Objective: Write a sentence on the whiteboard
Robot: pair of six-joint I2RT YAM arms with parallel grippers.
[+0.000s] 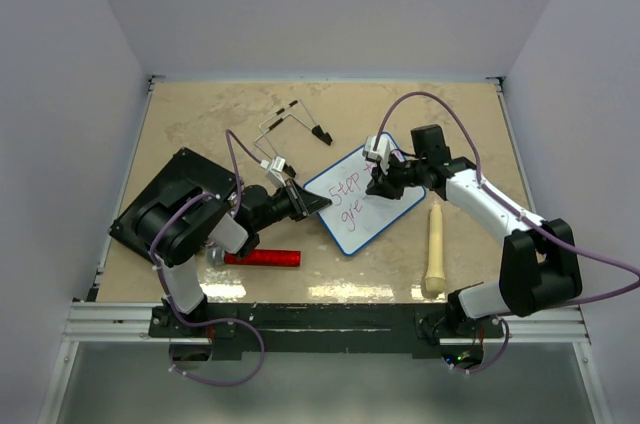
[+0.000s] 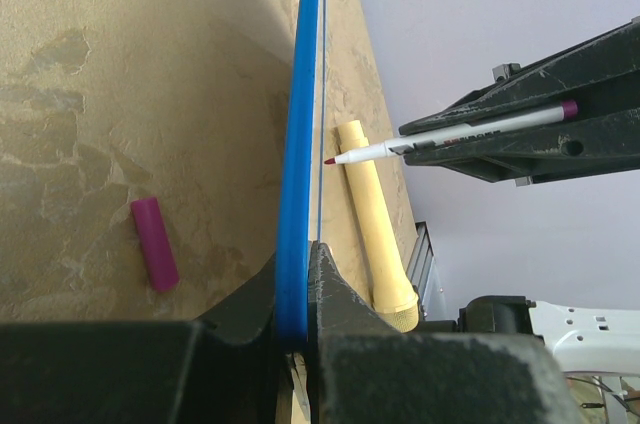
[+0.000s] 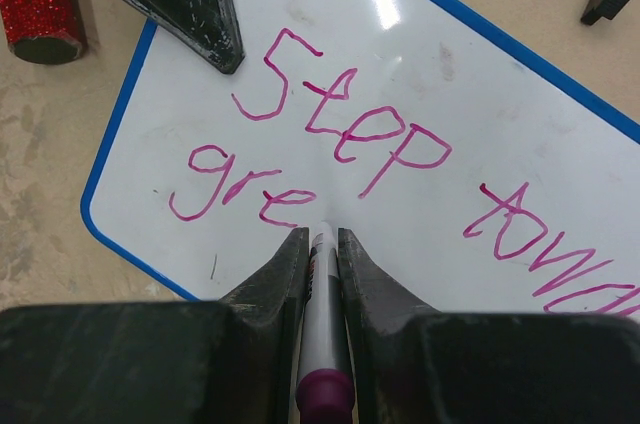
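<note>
Gripping a marker pen (image 3: 322, 329) tight, the right hand (image 3: 320, 234) holds its tip at the whiteboard (image 3: 450, 54) in the middle of the worktop (image 1: 200, 114), the left hand (image 2: 297, 269) pinches the board's blue edge, and the sentence (image 3: 350, 134) stops at "gre", so most of the last word is left.

On the whiteboard (image 3: 450, 64) you could read the purple-pink sentence (image 3: 345, 134): "Step towa…" above, "gre" below; print on the marker (image 2: 450, 136) was illegible.
</note>
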